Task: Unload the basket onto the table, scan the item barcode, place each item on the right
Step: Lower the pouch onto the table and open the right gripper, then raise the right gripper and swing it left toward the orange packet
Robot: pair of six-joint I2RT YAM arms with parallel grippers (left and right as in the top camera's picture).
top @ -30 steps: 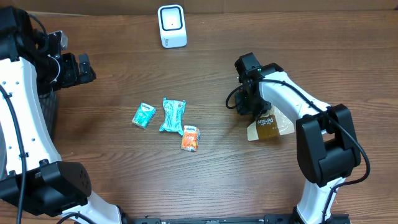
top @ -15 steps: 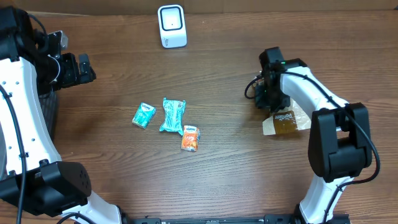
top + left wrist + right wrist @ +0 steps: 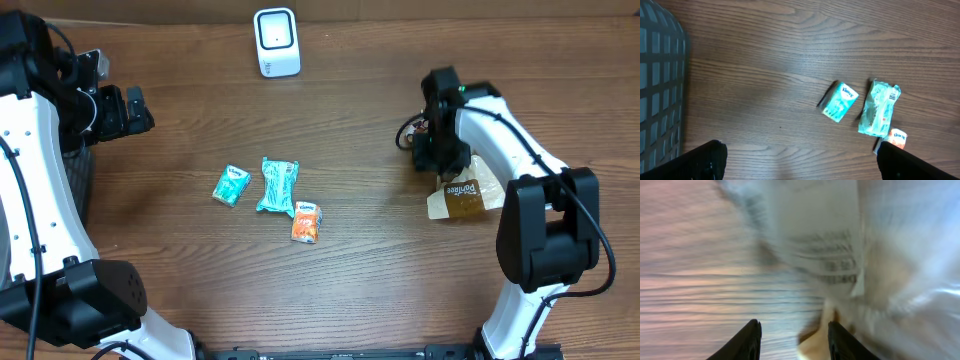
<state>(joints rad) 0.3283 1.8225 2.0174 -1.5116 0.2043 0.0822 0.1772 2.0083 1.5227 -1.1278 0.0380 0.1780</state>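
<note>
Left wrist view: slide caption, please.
Open left hand above table: teal tissue pack, teal wrapper, orange packet, basket at left.

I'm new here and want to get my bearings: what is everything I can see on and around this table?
scanner: 1, white, far edge, near the middle
tissue pack: 1, teal, left of the central group
wrapped packet: 1, teal, right of the tissue pack
small pack: 1, orange, at the packet's lower right
snack bag: 1, brown, clear wrapper, right side
basket: 1, dark mesh, left edge
table: 1, brown wood
left hand: 1, black, open, empty, far left
right hand: 1, black, at the snack bag's upper edge; grip unclear
</note>
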